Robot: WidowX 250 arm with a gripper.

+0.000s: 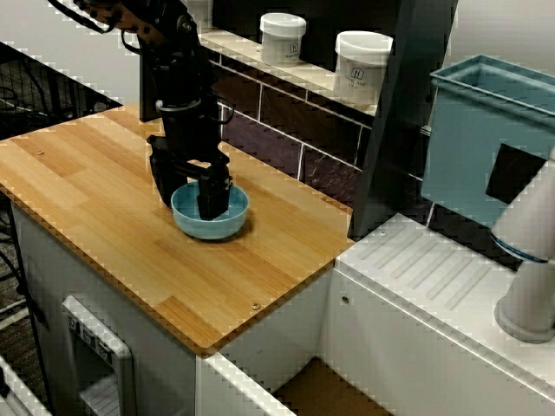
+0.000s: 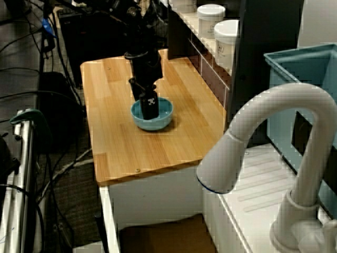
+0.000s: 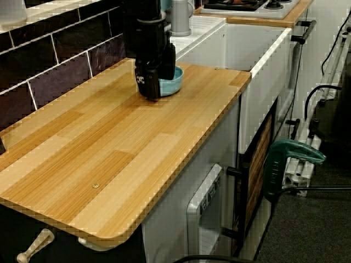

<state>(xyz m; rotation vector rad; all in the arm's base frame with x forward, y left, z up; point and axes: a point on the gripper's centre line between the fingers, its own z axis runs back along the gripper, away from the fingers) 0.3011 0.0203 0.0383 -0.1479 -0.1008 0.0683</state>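
The wooden surface (image 1: 104,217) fills most of my view across the counter, a long butcher-block top. At its right end it meets the white sink unit (image 1: 425,277) with its ribbed drainboard. Above that unit stands a teal bin (image 1: 473,147), and the white tap (image 2: 284,110) arches over the foreground in my view past the tap. The black arm (image 1: 178,78) comes down from the upper left, close to the dark tiled wall, and hangs over the far half of the surface. Two white tubs (image 1: 283,37) (image 1: 362,65) sit on the ledge above the tiles, well apart from the arm. The blue bowl (image 1: 217,227) rests upright on the surface, near the middle of the boards and a little toward the wall side. It lies directly under the arm's lower end. The gripper (image 1: 186,206) is lowered onto the bowl with its fingers apart. One finger is down inside the bowl and the other is outside the rim on the side away from the sink. I see a gap between them, and I cannot tell whether either finger touches the rim.
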